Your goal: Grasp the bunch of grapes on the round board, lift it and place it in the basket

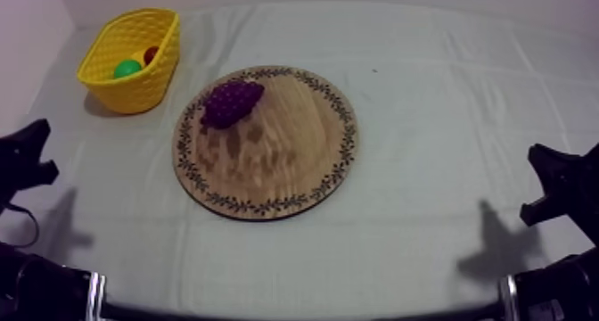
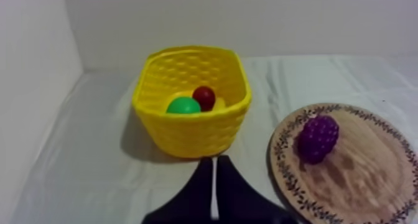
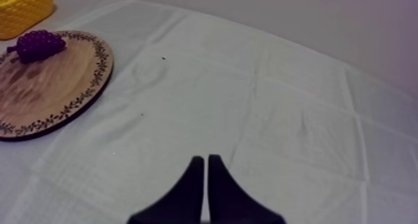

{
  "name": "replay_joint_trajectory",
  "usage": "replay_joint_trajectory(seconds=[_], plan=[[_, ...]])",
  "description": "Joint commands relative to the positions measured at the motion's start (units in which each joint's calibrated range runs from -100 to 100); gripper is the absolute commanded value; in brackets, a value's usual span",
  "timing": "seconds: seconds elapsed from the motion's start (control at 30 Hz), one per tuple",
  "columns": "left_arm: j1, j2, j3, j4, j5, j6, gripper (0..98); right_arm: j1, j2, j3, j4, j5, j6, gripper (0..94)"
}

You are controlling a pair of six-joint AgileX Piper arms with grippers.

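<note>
A purple bunch of grapes [image 1: 232, 102] [image 2: 318, 138] [image 3: 38, 45] lies on the far left part of the round wooden board [image 1: 294, 164] [image 2: 367, 177] [image 3: 56, 89]. The yellow basket [image 1: 134, 61] [image 2: 186, 124] [image 3: 22, 12] stands at the table's far left, beside the board. My left gripper [image 1: 31, 151] [image 2: 214, 177] hangs raised at the left, shut on nothing, pointing toward the basket. My right gripper [image 1: 557, 177] [image 3: 206, 173] hangs raised at the right over bare cloth, also shut on nothing.
Inside the basket lie a green fruit [image 1: 127, 69] [image 2: 183, 106], a small red fruit [image 1: 151, 53] [image 2: 204, 97] and something yellow beneath them. A wall runs along the table's left and far edges. Open cloth [image 1: 463, 119] stretches right of the board.
</note>
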Motion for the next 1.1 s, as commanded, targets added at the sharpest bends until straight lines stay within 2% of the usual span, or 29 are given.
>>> replay_joint_trajectory(seconds=[0.0,0.1,0.2,0.37,0.57,0.83,1.07], plan=[[1.64,7.35,-8.11,-1.29,1.48,0.95,0.0,-0.02,-0.01,-0.03,0.01,-0.03,-0.01,0.4],[4.46,14.90,-16.53,-3.31,5.32,1.70,0.0,-0.02,-0.01,-0.03,0.01,-0.03,0.01,0.4],[7.02,22.72,-26.10,-3.97,10.43,1.41,0.0,-0.02,-0.01,-0.03,0.01,-0.03,0.01,0.4],[10.06,35.35,-42.68,-2.33,18.24,-0.56,0.0,-0.02,-0.01,-0.03,0.01,-0.03,-0.01,0.4],[13.48,49.61,-56.93,0.01,21.08,-3.22,0.0,-0.02,-0.01,-0.03,0.01,-0.03,0.00,0.4],[17.45,69.57,-68.34,0.44,23.48,-3.81,0.0,-0.02,-0.01,-0.03,0.01,-0.03,0.02,0.4],[18.47,86.91,-77.10,0.31,27.97,-2.58,0.0,-0.02,-0.01,-0.03,0.01,-0.03,0.03,0.4]])
